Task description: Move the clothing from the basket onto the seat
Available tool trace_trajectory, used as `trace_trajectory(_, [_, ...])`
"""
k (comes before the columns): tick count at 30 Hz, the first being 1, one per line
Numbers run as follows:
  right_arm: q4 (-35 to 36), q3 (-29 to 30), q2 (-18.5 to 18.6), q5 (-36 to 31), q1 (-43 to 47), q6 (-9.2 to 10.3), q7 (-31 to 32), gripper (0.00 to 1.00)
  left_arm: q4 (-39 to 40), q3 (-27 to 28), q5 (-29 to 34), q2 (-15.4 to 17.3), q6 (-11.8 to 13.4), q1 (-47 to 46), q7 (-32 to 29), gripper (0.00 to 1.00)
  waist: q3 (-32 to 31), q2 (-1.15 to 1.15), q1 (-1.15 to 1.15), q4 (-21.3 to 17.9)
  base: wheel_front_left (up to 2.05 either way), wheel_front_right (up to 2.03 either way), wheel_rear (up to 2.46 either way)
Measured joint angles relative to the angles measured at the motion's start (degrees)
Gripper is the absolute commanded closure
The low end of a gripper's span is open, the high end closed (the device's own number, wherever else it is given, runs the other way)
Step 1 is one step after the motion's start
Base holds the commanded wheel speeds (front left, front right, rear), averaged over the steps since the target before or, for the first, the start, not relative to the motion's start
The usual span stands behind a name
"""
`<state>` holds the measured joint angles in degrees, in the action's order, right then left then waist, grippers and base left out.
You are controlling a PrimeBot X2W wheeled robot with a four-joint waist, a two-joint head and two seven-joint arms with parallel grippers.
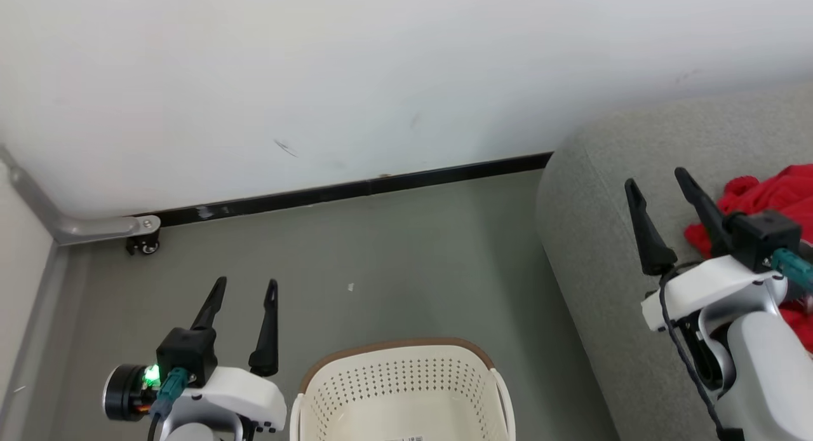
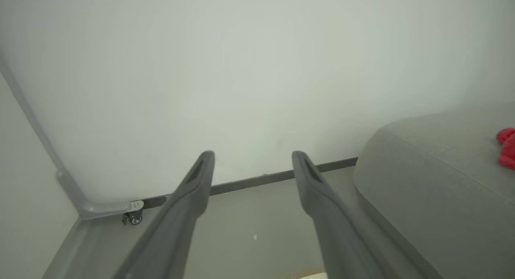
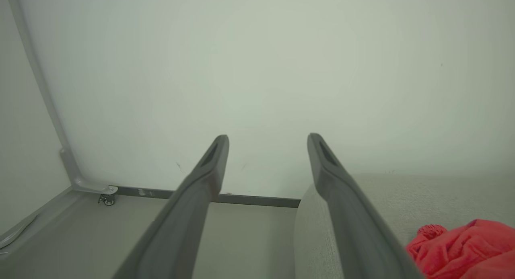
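Spread wide and empty, left claw and right claw are held up, the clothing is seen on the seat, just right of the right claw, none seen in the near basket.

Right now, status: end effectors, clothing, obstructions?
Left end effector open, empty. Right end effector open, empty. Clothing on seat; none seen in basket. No obstruction seen.

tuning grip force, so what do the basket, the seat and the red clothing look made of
The basket: likely rigid plastic, cream, smooth matte, with moulded rows of holes and a brown rim. The seat: woven upholstery fabric, light grey, matte, fine grainy texture over a rounded, probably padded edge. The clothing: soft red fabric, crumpled into folds; knit or woven can't be told.
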<state>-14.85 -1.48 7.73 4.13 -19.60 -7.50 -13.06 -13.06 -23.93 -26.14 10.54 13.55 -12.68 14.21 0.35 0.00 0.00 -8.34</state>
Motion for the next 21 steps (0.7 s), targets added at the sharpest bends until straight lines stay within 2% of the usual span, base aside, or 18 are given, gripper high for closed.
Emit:
trace_trajectory(11, [1.4,3.5,-3.1,-0.7,7.7,0.0,-0.1,0.0,-0.7,2.5,0.0,-0.3,2.6,3.6,0.0,0.0,-2.7,0.0,0.0,3.5,0.0,0.0,0.0])
trace_trajectory(21, [3.1,4.4,-4.8,-0.7,15.8,0.0,-0.1,0.0,0.3,2.4,1.8,-1.0,3.5,5.3,0.0,0.0,-4.5,0.0,0.0,6.1,0.0,0.0,0.0])
